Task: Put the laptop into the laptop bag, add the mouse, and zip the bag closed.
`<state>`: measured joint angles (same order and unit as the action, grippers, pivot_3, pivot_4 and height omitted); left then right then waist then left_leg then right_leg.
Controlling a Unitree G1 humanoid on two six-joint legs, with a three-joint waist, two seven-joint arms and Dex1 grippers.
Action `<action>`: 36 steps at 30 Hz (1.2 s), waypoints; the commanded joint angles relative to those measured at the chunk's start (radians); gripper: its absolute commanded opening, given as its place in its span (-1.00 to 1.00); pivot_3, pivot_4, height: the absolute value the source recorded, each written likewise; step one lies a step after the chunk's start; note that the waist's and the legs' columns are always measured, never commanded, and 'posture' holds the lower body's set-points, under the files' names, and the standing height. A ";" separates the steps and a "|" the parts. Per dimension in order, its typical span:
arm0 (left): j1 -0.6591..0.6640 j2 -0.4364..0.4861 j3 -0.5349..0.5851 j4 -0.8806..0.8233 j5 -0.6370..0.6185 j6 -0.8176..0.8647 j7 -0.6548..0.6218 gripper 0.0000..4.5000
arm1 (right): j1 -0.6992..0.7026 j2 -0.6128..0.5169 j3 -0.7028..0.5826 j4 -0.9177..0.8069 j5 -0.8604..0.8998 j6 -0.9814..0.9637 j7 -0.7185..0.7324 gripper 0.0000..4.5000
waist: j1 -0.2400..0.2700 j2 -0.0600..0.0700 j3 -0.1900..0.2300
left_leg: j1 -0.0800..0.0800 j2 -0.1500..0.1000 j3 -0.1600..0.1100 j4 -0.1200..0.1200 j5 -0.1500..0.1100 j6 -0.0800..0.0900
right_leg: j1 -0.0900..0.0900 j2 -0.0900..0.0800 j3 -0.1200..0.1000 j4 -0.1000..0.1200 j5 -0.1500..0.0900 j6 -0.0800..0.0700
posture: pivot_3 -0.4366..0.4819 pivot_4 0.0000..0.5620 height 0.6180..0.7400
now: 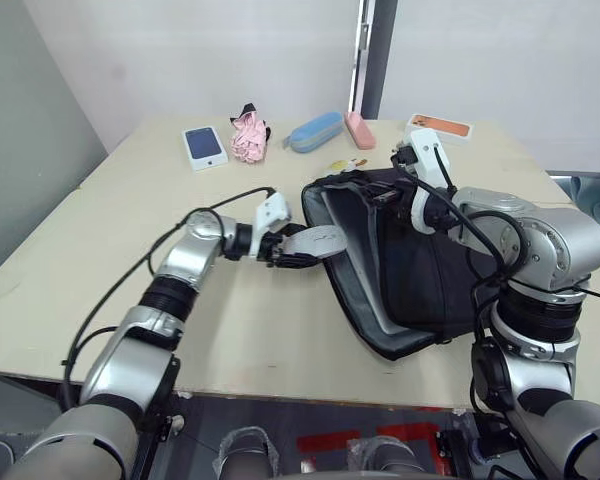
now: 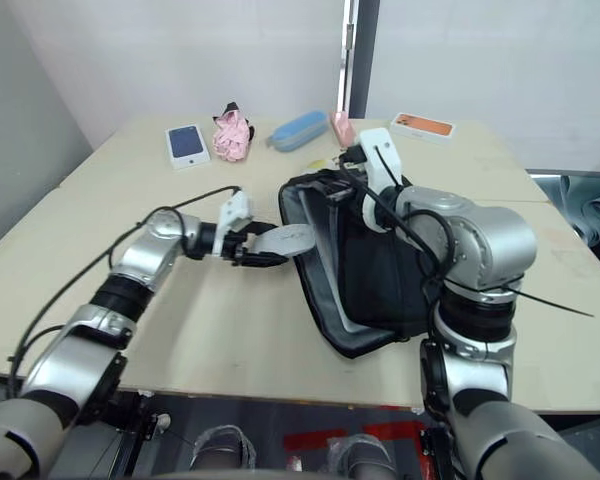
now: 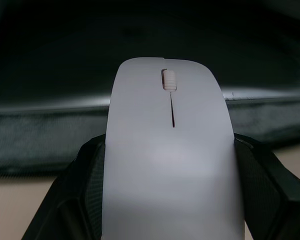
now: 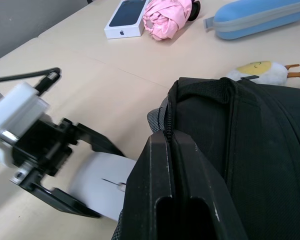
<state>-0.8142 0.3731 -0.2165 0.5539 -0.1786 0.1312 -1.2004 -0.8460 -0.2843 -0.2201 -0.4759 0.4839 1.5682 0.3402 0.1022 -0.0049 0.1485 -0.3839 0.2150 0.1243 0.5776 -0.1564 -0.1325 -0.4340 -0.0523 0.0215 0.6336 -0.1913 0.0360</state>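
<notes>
On the pale wooden table, one laptop bag is recorded, black fabric, lying flat with its mouth turned toward the robot's left and held apart. The upper flap is pinched at its zipper edge by the right gripper, whose fingers are closed on the fabric; the purpose is judged to be keeping the opening wide for loading. A pale slab edge, taken to be the laptop, is seen lodged inside along the grey lining.

One mouse, white, oval, scroll wheel forward, is clamped between the fingers of the left gripper. It is held level, nose pointed at the bag's mouth and just beside its rim, not yet inside. Insertion is judged the step in hand; zipping remains undone.

Also listed at the far edge: boxed phone, pink folded item, blue case, plush fried-egg charm.
</notes>
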 commanded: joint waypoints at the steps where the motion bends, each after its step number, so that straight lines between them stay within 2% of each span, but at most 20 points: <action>1: -0.012 -0.038 0.012 -0.026 0.018 0.014 0.073 0.26 | -0.038 0.010 -0.016 -0.032 0.023 -0.034 0.001 -0.99 | -0.002 0.000 0.000 | 0.000 0.000 0.000 0.000 0.000 0.000 | 0.000 0.000 0.000 0.000 0.000 0.000 | -0.05 -0.47 1.00; 7: -0.064 -0.139 0.013 0.076 0.048 0.003 0.167 0.26 | -0.031 0.014 -0.009 -0.034 0.019 -0.037 -0.008 -0.99 | 0.003 0.000 0.000 | 0.000 0.000 0.000 0.000 0.000 0.000 | 0.000 0.000 0.000 0.000 0.000 0.000 | -0.05 -0.47 1.00; 15: -0.110 -0.239 0.012 0.219 0.062 -0.070 0.200 0.26 | -0.034 0.021 -0.014 -0.044 0.017 -0.028 -0.022 -0.99 | 0.003 0.000 0.000 | 0.000 0.000 0.000 0.001 0.000 0.001 | 0.000 0.000 0.001 0.000 0.000 0.000 | -0.05 -0.47 1.00; 24: -0.169 -0.310 0.049 0.393 0.078 -0.179 0.238 0.26 | -0.037 0.030 -0.019 -0.048 0.019 -0.025 -0.035 -0.99 | 0.005 0.000 0.000 | 0.000 0.000 0.000 0.001 0.000 0.001 | 0.000 0.000 0.001 0.000 0.000 0.000 | -0.05 -0.47 1.00; 32: -0.199 -0.346 0.068 0.472 0.089 -0.223 0.256 0.26 | -0.039 0.039 -0.016 -0.048 0.021 -0.024 -0.043 -0.99 | 0.005 0.000 0.000 | 0.000 -0.001 0.000 0.001 0.001 0.001 | 0.001 -0.001 0.001 0.000 0.002 0.003 | -0.05 -0.47 1.00; 34: -0.189 -0.349 0.072 0.451 0.075 -0.218 0.219 0.72 | -0.038 0.039 -0.014 -0.046 0.021 -0.025 -0.043 -1.00 | 0.004 0.000 0.000 | 0.000 -0.001 0.000 0.001 0.001 0.001 | 0.001 -0.001 0.001 0.000 0.002 0.003 | -0.05 -0.47 1.00; 35: -0.183 -0.348 0.074 0.441 0.073 -0.222 0.217 0.89 | -0.036 0.038 -0.014 -0.046 0.021 -0.026 -0.043 -1.00 | 0.004 0.000 0.000 | 0.000 -0.001 0.000 0.001 0.001 0.001 | 0.000 -0.001 0.001 0.000 0.002 0.003 | -0.05 -0.47 1.00; 36: -0.177 -0.347 0.079 0.427 0.064 -0.215 0.201 0.99 | -0.035 0.037 -0.014 -0.045 0.021 -0.026 -0.043 -1.00 | 0.004 0.000 0.000 | 0.000 -0.001 0.000 0.001 0.001 0.001 | 0.000 -0.001 0.001 0.000 0.002 0.003 | -0.05 -0.47 1.00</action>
<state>-0.9901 0.0283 -0.1558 1.0230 -0.1043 -0.0778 -0.9795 -0.8458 -0.2512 -0.2177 -0.4773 0.4841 1.5682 0.2945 0.1062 -0.0049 0.1486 -0.3837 0.2144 0.1245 0.5781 -0.1559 -0.1315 -0.4337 -0.0528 0.0222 0.6333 -0.1889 0.0392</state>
